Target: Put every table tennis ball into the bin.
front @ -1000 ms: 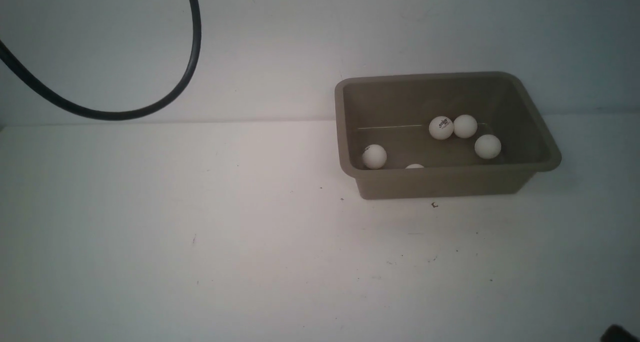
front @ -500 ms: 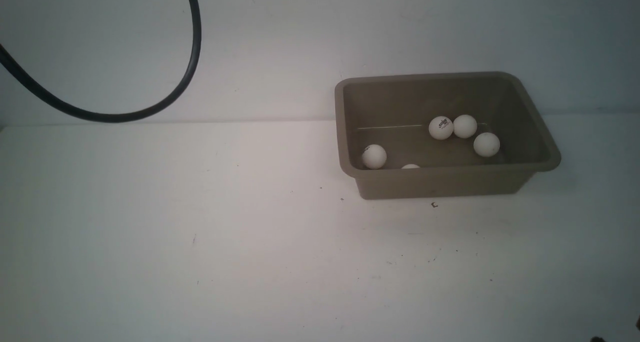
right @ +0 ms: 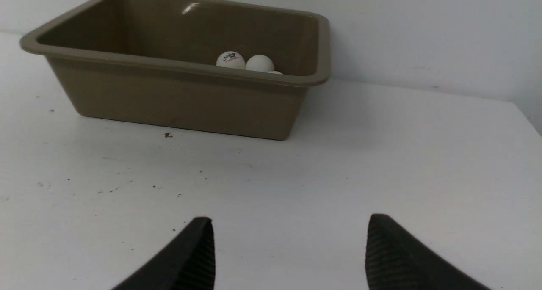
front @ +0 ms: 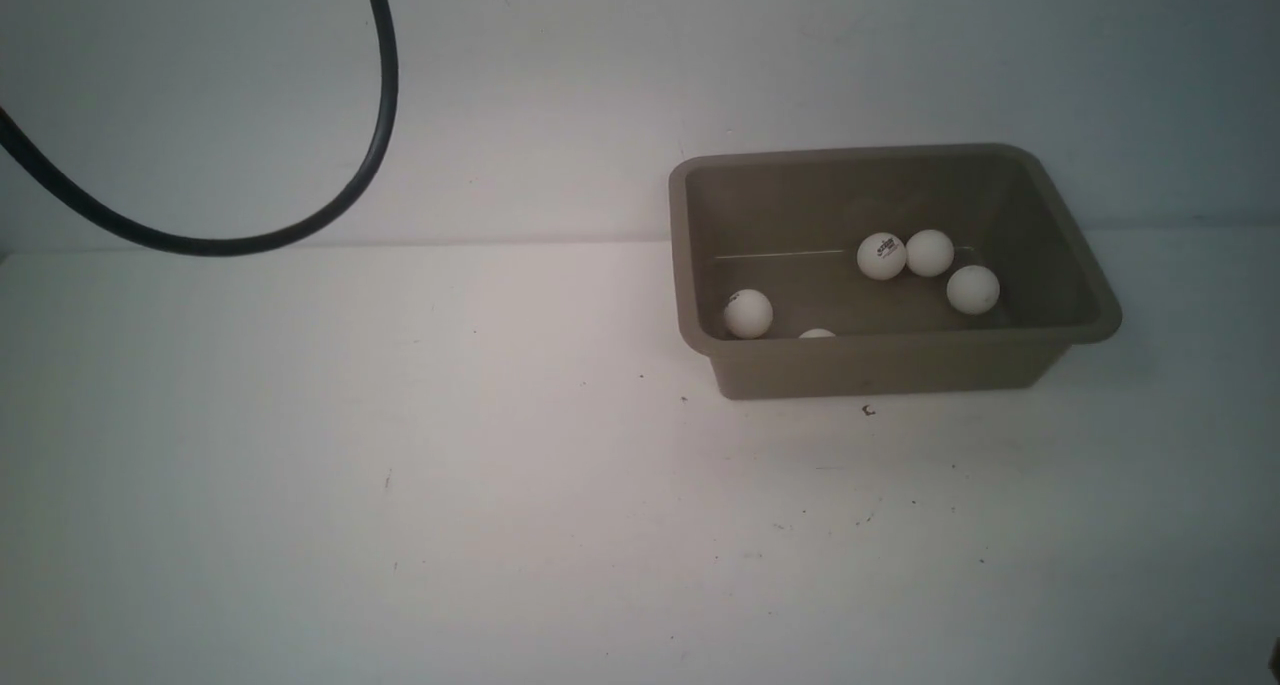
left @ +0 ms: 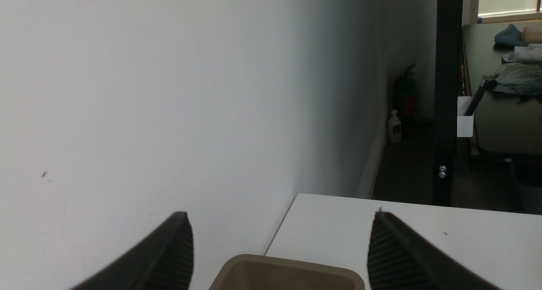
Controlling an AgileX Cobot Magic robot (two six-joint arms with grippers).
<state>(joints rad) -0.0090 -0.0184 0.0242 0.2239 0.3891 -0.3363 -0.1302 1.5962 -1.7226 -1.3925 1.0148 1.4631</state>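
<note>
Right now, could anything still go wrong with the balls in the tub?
Maybe one thing. The bin sits by the back wall, well in from the table's right edge, so a bump from an arm is unlikely to push it off. But one ball hides behind the front wall, so a count could miss it.

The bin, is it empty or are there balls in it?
Not empty. The bin holds five white balls; one peeks just over the near wall.
</note>
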